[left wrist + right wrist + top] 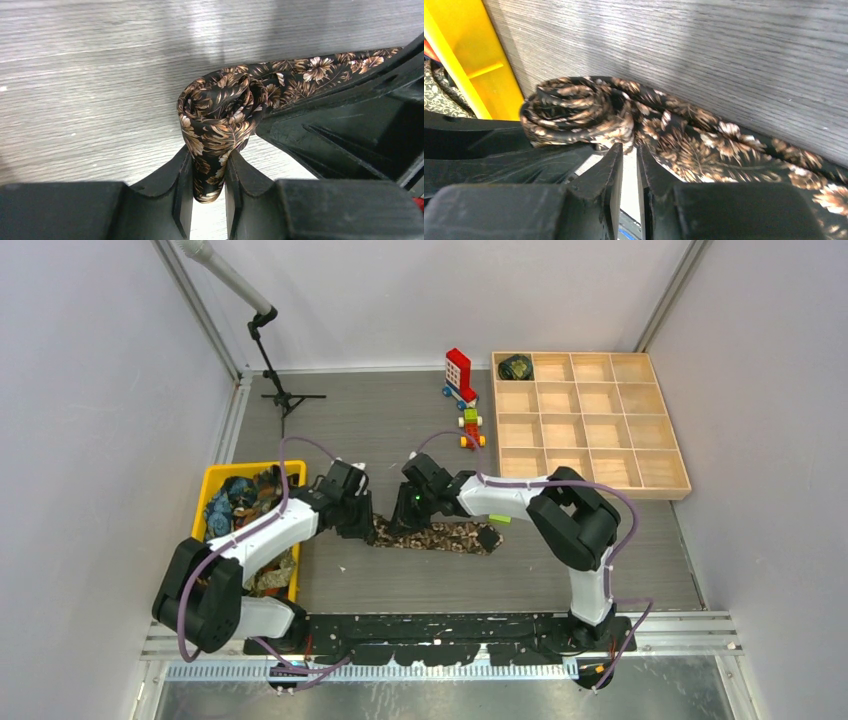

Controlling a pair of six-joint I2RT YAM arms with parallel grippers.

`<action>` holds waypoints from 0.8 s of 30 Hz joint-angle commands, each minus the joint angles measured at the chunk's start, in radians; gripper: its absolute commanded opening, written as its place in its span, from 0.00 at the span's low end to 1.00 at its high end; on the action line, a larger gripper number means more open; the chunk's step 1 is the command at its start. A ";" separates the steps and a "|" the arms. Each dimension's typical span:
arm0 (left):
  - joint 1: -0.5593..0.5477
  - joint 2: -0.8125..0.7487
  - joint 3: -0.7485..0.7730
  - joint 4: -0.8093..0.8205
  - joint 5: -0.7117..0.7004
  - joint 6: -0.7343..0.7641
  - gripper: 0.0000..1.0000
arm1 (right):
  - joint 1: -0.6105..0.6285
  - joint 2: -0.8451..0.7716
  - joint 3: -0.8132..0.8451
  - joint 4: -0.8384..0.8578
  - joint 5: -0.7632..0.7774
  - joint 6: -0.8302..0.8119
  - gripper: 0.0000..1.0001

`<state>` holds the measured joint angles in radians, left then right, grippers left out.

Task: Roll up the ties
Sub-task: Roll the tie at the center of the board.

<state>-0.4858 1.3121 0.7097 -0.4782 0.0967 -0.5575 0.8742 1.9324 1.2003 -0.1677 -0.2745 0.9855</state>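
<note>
A brown-tan-black leaf-patterned tie [450, 536] lies on the grey table between the arms, its left end wound into a small roll [217, 107]. My left gripper [209, 156] is shut on the lower part of that roll, with fabric pinched between its fingers. From the other side, my right gripper [629, 148] is nearly closed, and its empty tips are at the tie's fabric [684, 135] just beside the roll [569, 107]. In the top view the left gripper [362, 523] and right gripper [408, 520] meet at the tie's left end. More ties fill the yellow bin [212, 480].
A wooden grid tray [590, 495] at the right holds one dark rolled bundle [516, 367] in its far left cell. Red-and-white toy bricks [459, 375] and a small toy [470, 428] stand beside it. A small green block [500, 519] lies near the tie. A microphone stand [280, 390] is at the back left.
</note>
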 commanded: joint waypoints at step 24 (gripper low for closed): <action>-0.243 0.231 0.299 -0.350 -0.634 -0.022 0.19 | -0.286 -0.524 -0.233 -0.204 0.153 -0.055 0.25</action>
<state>-0.6903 1.5017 0.9485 -0.7662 -0.4145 -0.5526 0.6292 1.4956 0.9909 -0.3065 -0.1684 0.9623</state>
